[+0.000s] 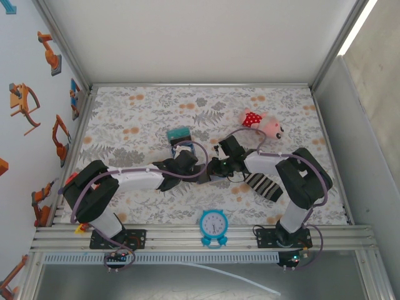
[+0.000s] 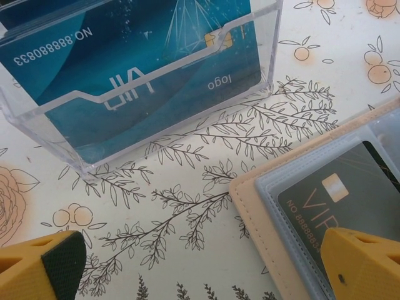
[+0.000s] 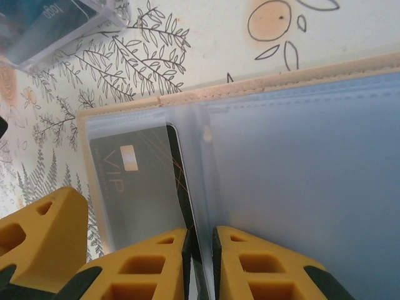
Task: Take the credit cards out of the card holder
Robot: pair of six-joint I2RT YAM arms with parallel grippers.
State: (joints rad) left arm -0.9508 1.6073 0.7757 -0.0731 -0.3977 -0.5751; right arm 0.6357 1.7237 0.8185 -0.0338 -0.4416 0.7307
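The card holder (image 3: pixel 281 80) lies open on the flowered cloth, tan rim around a pale blue inside with clear sleeves. A dark credit card (image 3: pixel 137 181) marked VIP sits in its left sleeve, its right edge poking out at the fold. My right gripper (image 3: pixel 201 250) is shut on that edge. In the left wrist view the same credit card (image 2: pixel 337 200) shows in the card holder (image 2: pixel 262 206). My left gripper (image 2: pixel 200 262) stands wide open, one finger over the card holder's corner and nothing between its fingers. Both grippers meet mid-table: left gripper (image 1: pixel 187 164), right gripper (image 1: pixel 219 165).
A clear plastic box (image 2: pixel 269 37) holding teal cards (image 2: pixel 125 56) stands just beyond the card holder, also seen as the box (image 1: pixel 179 134). A striped sock (image 1: pixel 265 185) lies under the right arm, a pink toy (image 1: pixel 265 125) behind it, a blue clock (image 1: pixel 214 224) at the near edge.
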